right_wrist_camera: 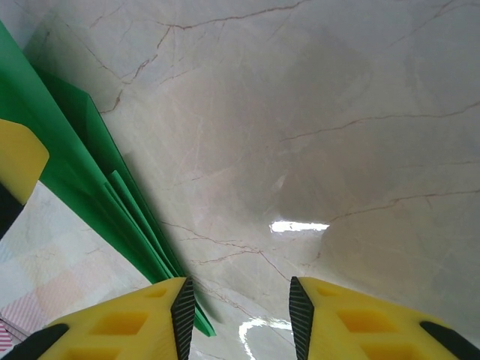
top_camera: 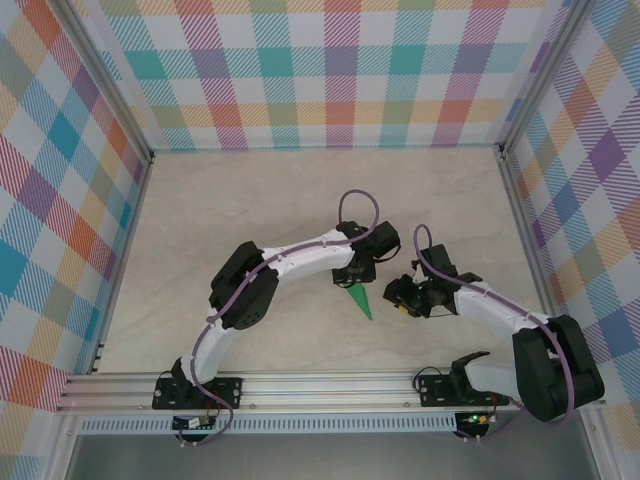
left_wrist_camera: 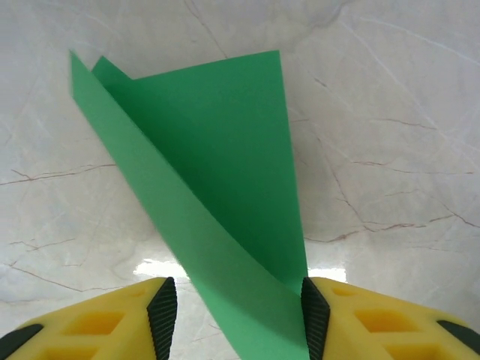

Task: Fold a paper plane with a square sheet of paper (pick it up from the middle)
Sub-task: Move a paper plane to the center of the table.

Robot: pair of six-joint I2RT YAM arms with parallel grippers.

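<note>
The square sheet of paper (top_camera: 362, 301) is bright green and folded into a slim pointed paper plane shape, lying mid-table with its tip toward the near edge. My left gripper (top_camera: 355, 276) hangs over its wide end. In the left wrist view the folded paper (left_wrist_camera: 217, 165) runs between the open jaws of the left gripper (left_wrist_camera: 238, 300). It touches the right pad (left_wrist_camera: 315, 315) and stays apart from the left one. My right gripper (top_camera: 401, 297) is just right of the paper. In the right wrist view the right gripper (right_wrist_camera: 238, 300) is open and holds nothing. The layered green paper (right_wrist_camera: 82, 172) passes beneath its left finger.
The marble table (top_camera: 250, 210) is bounded by checked walls and metal rails (top_camera: 130, 225) at the sides and back. A yellow finger of the left gripper (right_wrist_camera: 19, 157) shows at the left edge of the right wrist view, beside the paper.
</note>
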